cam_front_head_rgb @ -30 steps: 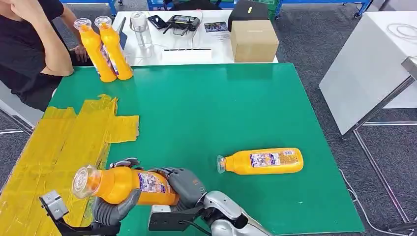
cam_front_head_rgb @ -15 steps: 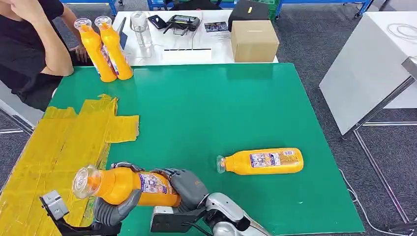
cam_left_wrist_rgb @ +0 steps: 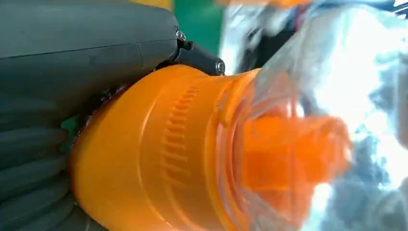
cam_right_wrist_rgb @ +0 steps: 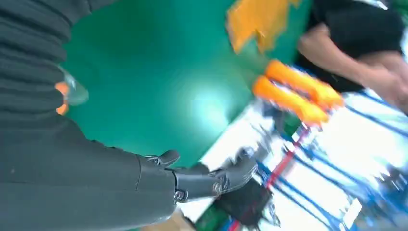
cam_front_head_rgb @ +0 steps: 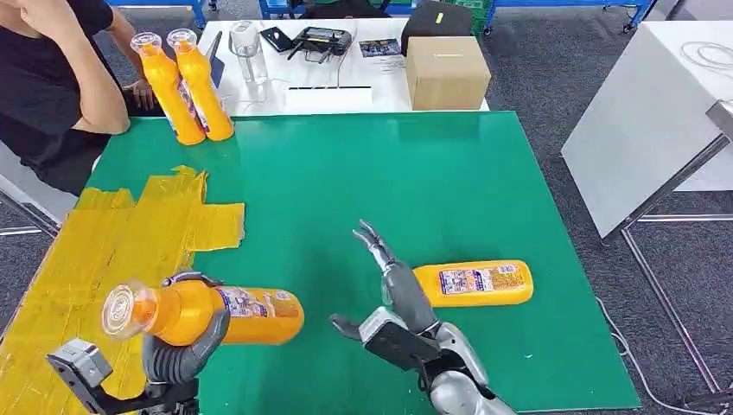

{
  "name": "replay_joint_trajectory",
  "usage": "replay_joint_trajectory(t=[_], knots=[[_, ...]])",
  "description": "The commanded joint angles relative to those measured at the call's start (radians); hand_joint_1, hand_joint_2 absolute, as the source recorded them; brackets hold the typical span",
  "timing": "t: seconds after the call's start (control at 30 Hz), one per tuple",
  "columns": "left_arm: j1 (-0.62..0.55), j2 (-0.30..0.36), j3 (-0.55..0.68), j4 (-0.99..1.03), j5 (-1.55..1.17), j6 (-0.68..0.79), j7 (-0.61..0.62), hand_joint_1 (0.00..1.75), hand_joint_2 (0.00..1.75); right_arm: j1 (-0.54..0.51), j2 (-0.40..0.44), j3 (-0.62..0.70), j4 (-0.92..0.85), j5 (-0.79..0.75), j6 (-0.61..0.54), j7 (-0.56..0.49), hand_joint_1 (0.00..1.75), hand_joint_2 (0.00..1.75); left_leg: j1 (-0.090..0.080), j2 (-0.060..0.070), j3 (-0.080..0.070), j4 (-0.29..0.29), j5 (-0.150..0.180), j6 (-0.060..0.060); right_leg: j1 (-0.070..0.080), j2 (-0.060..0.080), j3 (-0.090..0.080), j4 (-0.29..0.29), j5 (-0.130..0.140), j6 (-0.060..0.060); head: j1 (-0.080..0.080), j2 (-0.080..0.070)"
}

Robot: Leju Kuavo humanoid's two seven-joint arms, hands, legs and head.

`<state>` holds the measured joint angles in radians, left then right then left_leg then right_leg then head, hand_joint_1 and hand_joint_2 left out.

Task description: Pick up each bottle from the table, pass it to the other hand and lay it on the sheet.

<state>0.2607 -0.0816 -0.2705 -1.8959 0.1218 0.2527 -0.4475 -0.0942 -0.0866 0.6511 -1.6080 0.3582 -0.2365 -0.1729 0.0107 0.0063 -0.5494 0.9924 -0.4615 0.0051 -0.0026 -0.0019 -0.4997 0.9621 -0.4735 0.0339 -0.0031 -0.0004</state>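
Held bottle (cam_front_head_rgb: 203,314): orange plastic with a clear cap, gripped by the left robot hand (cam_front_head_rgb: 183,344) well above the right-hand edge of the yellow sheet (cam_front_head_rgb: 104,251).
Left robot hand state: fingers wrapped round the bottle's shoulder, just behind the cap.
Right robot hand (cam_front_head_rgb: 393,298) state: fingers spread, holding nothing, raised above the green bench (cam_front_head_rgb: 363,181).
Handling (judged): rigid body, smooth and probably slippery; looks full, so moderately heavy. The grip sits near the cap, so the base end may sag.
Recommended hold: mid-body, around the label.
Held bottle axis: roughly horizontal, cap towards the robot's left, base towards its right.
Second bottle (cam_front_head_rgb: 471,283): lying on the bench just beyond the right robot hand; long axis across the bench, its cap end hidden behind that hand.
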Motion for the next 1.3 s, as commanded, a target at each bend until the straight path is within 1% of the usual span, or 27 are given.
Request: replay_joint_trajectory(t=[0.03, 0.13, 0.17, 0.23, 0.27, 0.3, 0.33, 0.37, 0.4, 0.57, 0.63, 0.7, 0.73, 0.77, 0.8, 0.83, 0.87, 0.9, 0.93, 0.97, 1.03, 1.1, 1.13, 1.2, 1.3], knots=[[-0.108, 0.052, 0.052, -0.023, -0.401, 0.212, -0.046, 1.75, 1.75, 0.129, -0.067, -0.168, -0.24, -0.007, -0.011, -0.074, 0.0, 0.0, 0.0, -0.006, 0.0, 0.001, 0.0, 0.0, 0.0, -0.006, 0.001, 0.0, -0.002, 0.0, 0.0, 0.0], [-0.07, 0.036, 0.046, -0.054, -0.516, 0.238, -0.027, 1.75, 1.75, 0.194, -0.061, -0.187, -0.29, 0.02, -0.014, -0.095, 0.0, 0.0, 0.0, -0.005, 0.001, 0.0, -0.001, 0.001, 0.0, -0.004, 0.003, 0.0, -0.002, 0.0, 0.0, 0.0], [-0.058, 0.03, 0.043, -0.056, -0.586, 0.263, -0.023, 1.75, 1.75, 0.212, -0.056, -0.19, -0.301, 0.029, -0.014, -0.103, 0.0, 1.75, 0.0, -0.003, 0.0, 0.0, 0.0, 0.0, 0.0, -0.003, 0.001, 0.0, -0.001, 0.0, 0.0, 0.0], [-0.047, 0.023, 0.04, -0.049, -0.753, 0.317, -0.007, 1.75, 1.75, 0.234, -0.054, -0.187, -0.316, 0.044, -0.014, -0.107, 0.0, 1.75, 0.0, -0.003, 0.001, -0.001, -0.001, 0.0, 0.0, -0.002, 0.002, -0.001, -0.001, 0.0, 0.0, 0.0], [-0.049, 0.014, 0.037, -0.032, -0.934, 0.361, 0.031, 1.75, 1.75, 0.244, -0.056, -0.185, -0.325, 0.056, -0.011, -0.109, 0.0, 1.75, 0.0, -0.002, 0.001, 0.0, -0.001, 0.001, 0.001, -0.002, 0.002, -0.001, -0.002, 0.0, 0.0, 0.0], [-0.053, 0.017, 0.033, -0.022, -1.01, 0.378, 0.057, 1.75, 1.75, 0.247, -0.057, -0.185, -0.328, 0.06, -0.008, -0.108, 0.0, 1.75, 0.0, -0.002, 0.0, 0.0, -0.001, 0.0, 0.001, -0.002, 0.001, -0.001, -0.001, 0.0, 0.0, 0.0], [-0.067, 0.03, 0.033, 0.026, -1.238, 0.389, 0.149, 1.75, 1.75, 0.251, -0.064, -0.185, -0.333, 0.06, 0.002, -0.105, 0.0, 1.75, -0.001, -0.003, -0.001, -0.001, 0.0, 0.0, 0.0, -0.002, 0.001, 0.0, -0.001, 0.0, 0.0, 0.0], [-0.076, 0.042, 0.029, 0.051, -1.317, 0.386, 0.186, 1.75, 1.75, 0.25, -0.068, -0.186, -0.333, 0.062, 0.007, -0.104, 0.0, 1.75, 0.0, -0.003, 0.0, -0.001, 0.0, 0.001, 0.0, -0.002, 0.001, -0.001, -0.001, 0.0, 0.0, 0.0], [-0.09, 0.06, 0.011, 0.083, -1.319, 0.409, 0.204, 1.75, 1.75, 0.248, -0.068, -0.192, -0.332, 0.06, 0.012, -0.103, 0.0, 1.75, -0.001, -0.004, 0.001, -0.001, 0.0, 0.001, 0.0, -0.003, 0.002, -0.001, -0.001, 0.0, 0.0, 0.0], [-0.093, 0.062, 0.011, 0.09, -1.318, 0.413, 0.206, 1.75, 1.75, 0.246, -0.068, -0.194, -0.331, 0.06, 0.014, -0.103, 0.0, 1.75, 0.0, -0.001, 0.0, -0.001, 0.0, 0.0, 0.0, -0.001, 0.0, -0.001, 0.0, 0.0, 0.0, 0.0], [-0.099, 0.076, 0.026, 0.117, -1.445, 0.386, 0.259, 1.75, 1.75, 0.241, -0.068, -0.195, -0.327, 0.055, 0.021, -0.105, 0.0, 1.75, 0.0, -0.001, 0.001, -0.002, 0.0, 0.0, 0.0, -0.001, 0.001, -0.002, 0.0, -0.001, 0.0, 0.0], [-0.131, 0.128, 0.014, 0.233, -1.624, 0.377, 0.367, 1.75, 1.75, 0.224, -0.073, -0.194, -0.317, 0.043, 0.044, -0.107, 0.0, 1.75, 0.0, -0.002, 0.002, -0.002, 0.0, 0.0, 0.0, -0.001, 0.002, -0.002, 0.0, -0.001, 0.0, 0.0], [-0.152, 0.186, 0.023, 0.287, -1.693, 0.36, 0.422, 1.75, 1.75, 0.217, -0.073, -0.194, -0.312, 0.039, 0.052, -0.109, 0.0, 1.75, 0.0, -0.003, 0.003, -0.003, 0.001, 0.0, 0.0, -0.002, 0.003, -0.003, 0.0, -0.001, 0.0, 0.0], [-0.169, 0.229, -0.003, 0.34, -1.693, 0.376, 0.461, 1.75, 1.75, 0.208, -0.072, -0.195, -0.307, 0.037, 0.057, -0.109, 0.0, 1.75, -0.001, -0.002, 0.004, -0.004, 0.001, 0.0, 0.0, -0.001, 0.003, -0.003, 0.0, 0.0, 0.0, 0.0], [-0.187, 0.264, -0.046, 0.391, -1.693, 0.348, 0.518, 1.75, 1.75, 0.204, -0.07, -0.196, -0.304, 0.036, 0.061, -0.108, 0.0, 1.75, -0.001, -0.001, 0.005, -0.005, 0.001, 0.0, 0.0, -0.001, 0.004, -0.004, 0.001, -0.001, 0.0, 0.0], [-0.226, 0.354, -0.118, 0.419, -1.693, 0.304, 0.627, 1.75, 1.75, 0.201, -0.069, -0.196, -0.303, 0.038, 0.065, -0.106, 0.0, 1.75, -0.001, -0.001, 0.005, -0.005, 0.002, -0.001, 0.0, -0.001, 0.004, -0.004, 0.001, -0.001, 0.0, 0.0], [-0.237, 0.353, -0.174, 0.463, -1.693, 0.309, 0.677, 1.75, 1.75, 0.198, -0.07, -0.196, -0.303, 0.037, 0.068, -0.105, 0.0, 1.75, -0.001, -0.002, 0.004, -0.005, 0.002, -0.001, 0.0, -0.002, 0.003, -0.003, 0.001, -0.001, 0.0, 0.0], [-0.249, 0.34, -0.145, 0.535, -1.693, 0.264, 0.668, 1.75, 1.75, 0.194, -0.068, -0.201, -0.302, 0.037, 0.074, -0.102, 0.0, 1.75, -0.001, -0.002, 0.003, -0.004, 0.001, 0.0, 0.0, -0.002, 0.003, -0.002, 0.0, -0.001, 0.0, 0.0], [-0.244, 0.303, -0.096, 0.572, -1.693, 0.248, 0.639, 1.75, 1.75, 0.193, -0.069, -0.202, -0.303, 0.032, 0.081, -0.102, 0.0, 1.75, 0.0, -0.002, 0.003, -0.004, 0.002, 0.0, 0.0, -0.001, 0.003, -0.003, 0.001, -0.001, 0.0, 0.0], [-0.259, 0.31, -0.072, 0.61, -1.693, 0.208, 0.631, 1.75, 1.75, 0.19, -0.068, -0.203, -0.301, 0.034, 0.084, -0.101, 0.0, 1.75, 0.0, -0.001, 0.005, -0.005, 0.002, 0.0, 0.0, -0.001, 0.003, -0.003, 0.001, -0.001, 0.0, 0.0], [-0.274, 0.275, 0.014, 0.686, -1.693, 0.208, 0.565, 1.75, 1.75, 0.184, -0.066, -0.203, -0.298, 0.037, 0.089, -0.099, 0.0, 1.75, 0.0, 0.0, 0.003, -0.004, 0.001, 0.0, 0.0, 0.0, 0.002, -0.002, 0.001, -0.001, -0.002, 0.0], [-0.276, 0.273, 0.023, 0.693, -1.693, 0.213, 0.556, 1.75, 1.75, 0.184, -0.066, -0.203, -0.297, 0.037, 0.089, -0.099, 0.0, 1.75, 0.0, 0.0, 0.002, -0.002, 0.001, 0.0, 0.001, 0.0, 0.001, -0.001, 0.0, 0.0, 0.0, 0.0], [-0.283, 0.287, 0.016, 0.708, -1.693, 0.171, 0.582, 1.75, 1.75, 0.18, -0.066, -0.2, -0.294, 0.039, 0.091, -0.098, 0.0, 1.75, 0.001, -0.001, 0.003, -0.003, 0.001, 0.0, 0.001, 0.0, 0.003, -0.002, 0.001, 0.0, 0.0, 0.0], [-0.295, 0.297, 0.041, 0.753, -1.693, 0.144, 0.578, 1.75, 1.75, 0.172, -0.065, -0.197, -0.288, 0.04, 0.092, -0.096, 0.0, 1.75, 0.001, 0.001, 0.002, -0.002, 0.001, 0.0, 0.001, 0.002, 0.002, -0.001, 0.001, 0.0, 0.0, 0.0], [-0.304, 0.296, 0.065, 0.79, -1.693, 0.154, 0.573, 1.75, 1.75, 0.167, -0.064, -0.195, -0.282, 0.041, 0.093, -0.094, 0.0, 1.75, 0.0, 0.001, 0.001, -0.002, 0.001, -0.001, 0.0, 0.001, 0.001, 0.0, 0.0, -0.001, 0.0, 0.0]])
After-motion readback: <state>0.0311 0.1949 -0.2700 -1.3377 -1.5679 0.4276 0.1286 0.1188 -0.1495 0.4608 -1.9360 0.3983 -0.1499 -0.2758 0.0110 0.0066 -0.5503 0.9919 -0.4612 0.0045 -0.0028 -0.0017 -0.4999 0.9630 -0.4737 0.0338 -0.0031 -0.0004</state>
